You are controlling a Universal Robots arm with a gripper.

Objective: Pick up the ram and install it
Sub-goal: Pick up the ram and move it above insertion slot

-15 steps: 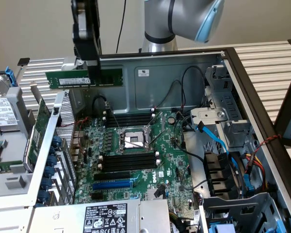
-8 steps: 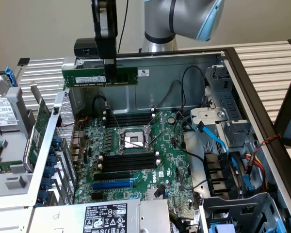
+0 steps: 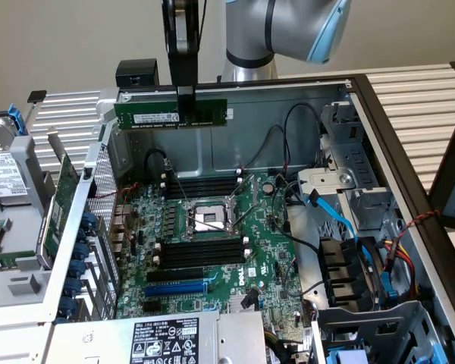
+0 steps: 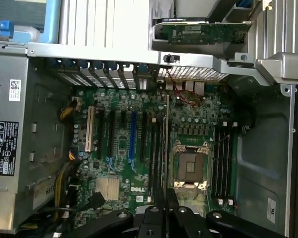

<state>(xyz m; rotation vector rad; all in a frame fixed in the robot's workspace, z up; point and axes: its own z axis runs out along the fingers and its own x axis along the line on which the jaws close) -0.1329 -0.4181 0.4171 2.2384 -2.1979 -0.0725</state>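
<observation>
— What's the biggest thing there?
— An open computer case (image 3: pixel 379 129) lying flat, with the green motherboard (image 3: pixel 212 265) on its floor.
— And the ram?
— The ram (image 3: pixel 148 115) hangs level in the air over the case's far wall, toward the exterior view's left. It is well clear of the black memory slots (image 3: pixel 201 250) beside the processor socket (image 3: pixel 206 220).
— What holds it?
— The claw (image 3: pixel 185 108), nearly closed, pinches its middle from above, label facing near.
</observation>
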